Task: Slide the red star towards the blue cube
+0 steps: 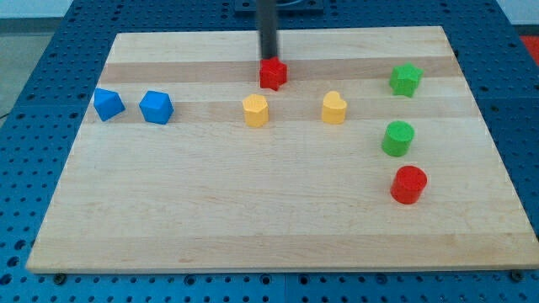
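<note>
Resting near the tabletop's top edge, about midway along it, the red star sat with my tip touching its far side; the arm carried no pincer, only a rod. The blue cube waited well toward the left edge, a second blue block just beyond it. With the tip behind rather than on the star's right, a push seemed likely to send it down into the yellow block, or to glance off a point and spin it aside.

Pale smooth wooden board, matt blocks
</note>
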